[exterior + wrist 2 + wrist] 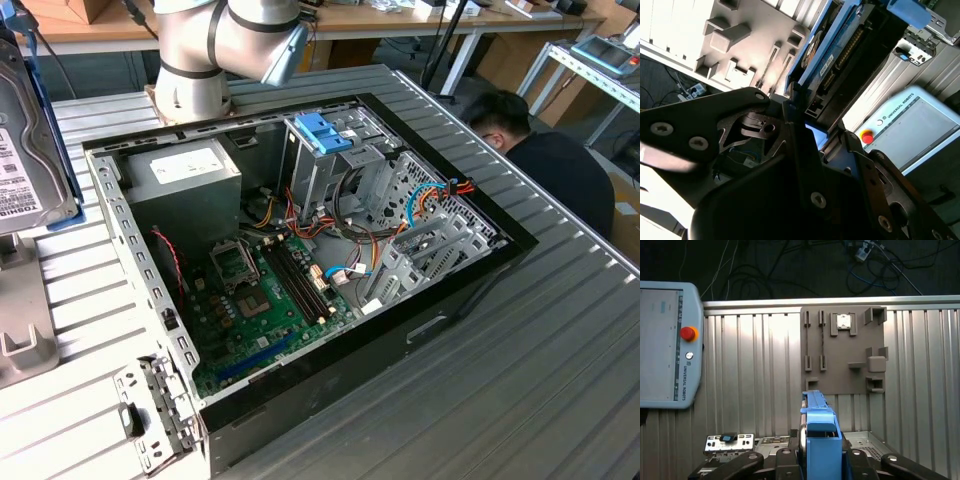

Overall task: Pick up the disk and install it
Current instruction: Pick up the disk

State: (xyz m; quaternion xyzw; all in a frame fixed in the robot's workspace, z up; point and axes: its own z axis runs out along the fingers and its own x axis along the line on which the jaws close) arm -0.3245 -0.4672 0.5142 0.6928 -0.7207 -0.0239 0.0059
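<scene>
The disk (819,432) is a grey metal drive in a light blue carrier, seen edge-on in the first wrist view between the dark fingers (785,462) of my gripper (820,460), which is shut on it. In the second wrist view the disk (837,55) juts out past the gripper (807,125), connector end showing. In the exterior view the disk (30,140) hangs upright at the far left, above a grey holder (20,340) and apart from the open computer case (470,290).
Inside the case a metal drive cage carries a blue latch (325,132), beside a motherboard (270,290) and loose cables. A grey fixture board (845,347) and a teach pendant (665,340) lie on the ribbed table. A person (545,160) crouches at the exterior view's right.
</scene>
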